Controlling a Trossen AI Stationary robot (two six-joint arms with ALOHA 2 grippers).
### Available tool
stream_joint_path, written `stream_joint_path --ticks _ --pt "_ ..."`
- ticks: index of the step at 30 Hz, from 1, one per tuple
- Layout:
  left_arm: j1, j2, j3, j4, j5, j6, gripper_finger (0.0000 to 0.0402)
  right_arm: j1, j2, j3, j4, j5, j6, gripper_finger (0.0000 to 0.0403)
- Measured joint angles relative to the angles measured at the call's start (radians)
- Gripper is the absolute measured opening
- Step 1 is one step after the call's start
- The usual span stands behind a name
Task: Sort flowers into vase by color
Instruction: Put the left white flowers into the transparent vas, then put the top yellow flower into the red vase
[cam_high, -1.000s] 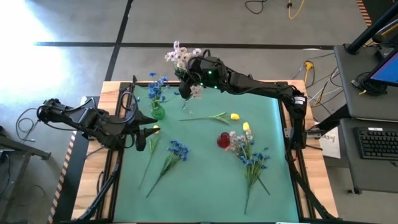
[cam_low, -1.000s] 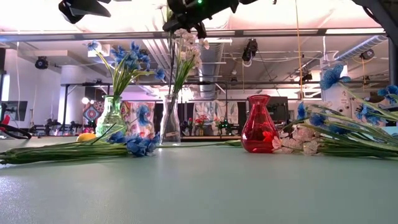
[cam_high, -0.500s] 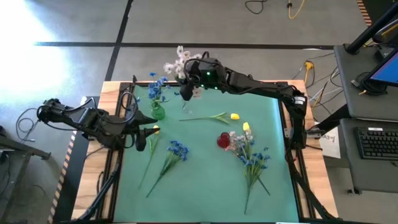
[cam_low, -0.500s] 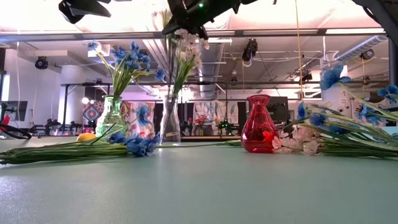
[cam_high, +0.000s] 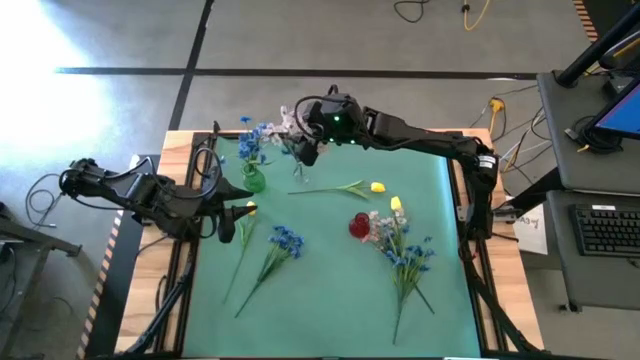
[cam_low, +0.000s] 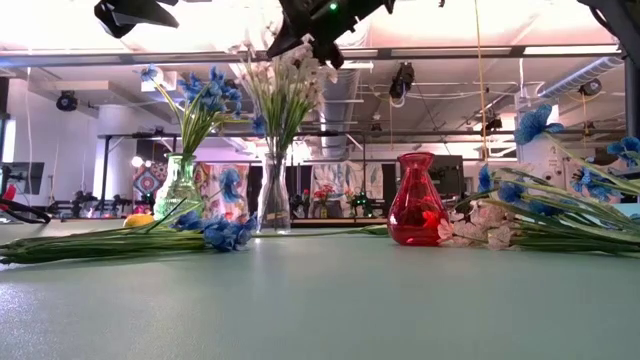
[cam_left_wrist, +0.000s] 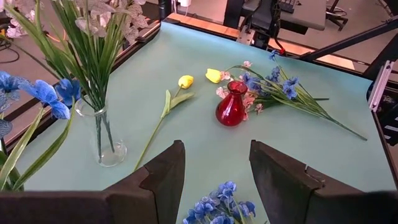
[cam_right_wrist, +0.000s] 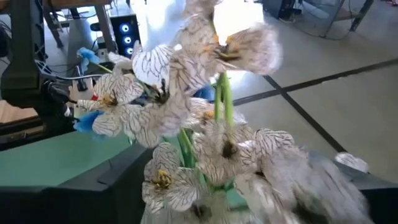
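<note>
The right pincer, open and gripping nothing, is hanging directly above the upright pink-white spray standing in the clear vase.

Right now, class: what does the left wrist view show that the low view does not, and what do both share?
Only the left wrist view shows two yellow tulips lying flat. Only the low view shows the green vase holding blue flowers. Both show the left gripper, the clear vase of white flowers and the red vase.
</note>
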Motion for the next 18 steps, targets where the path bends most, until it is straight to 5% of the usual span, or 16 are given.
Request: stream_joint_path --ticks 18 --pt "-0.006 0.133 -0.001 0.083 0.006 -0.032 0.0168 0.041 -0.144 0.083 -0.224 0.000 0.024 0.0345"
